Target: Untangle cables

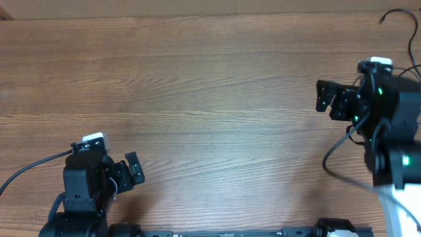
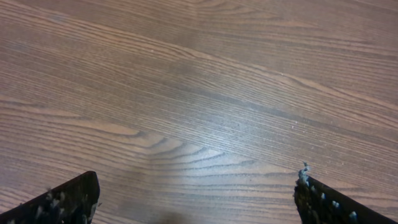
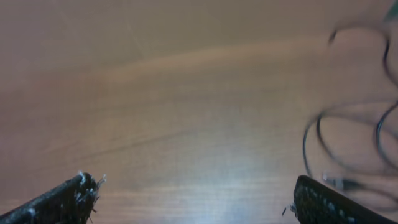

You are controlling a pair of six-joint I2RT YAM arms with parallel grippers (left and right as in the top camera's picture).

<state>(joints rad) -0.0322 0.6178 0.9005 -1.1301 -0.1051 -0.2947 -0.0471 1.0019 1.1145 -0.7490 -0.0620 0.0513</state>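
Observation:
Thin black cables (image 3: 348,134) loop at the right edge of the right wrist view, blurred, with a small plug end (image 3: 339,182) close to the right finger. In the overhead view one thin black cable (image 1: 396,12) curls at the table's far right corner, behind the right arm. My right gripper (image 1: 329,102) is open and empty over bare wood at the right, pointing left; its wrist view (image 3: 196,199) shows nothing between the fingers. My left gripper (image 1: 128,174) is open and empty at the near left, with only wood between its fingers (image 2: 196,199).
The wooden table (image 1: 210,99) fills the views. A thicker black wire (image 1: 332,161) hangs in a loop from the right arm near the front right. Another wire (image 1: 29,170) runs from the left arm to the left edge.

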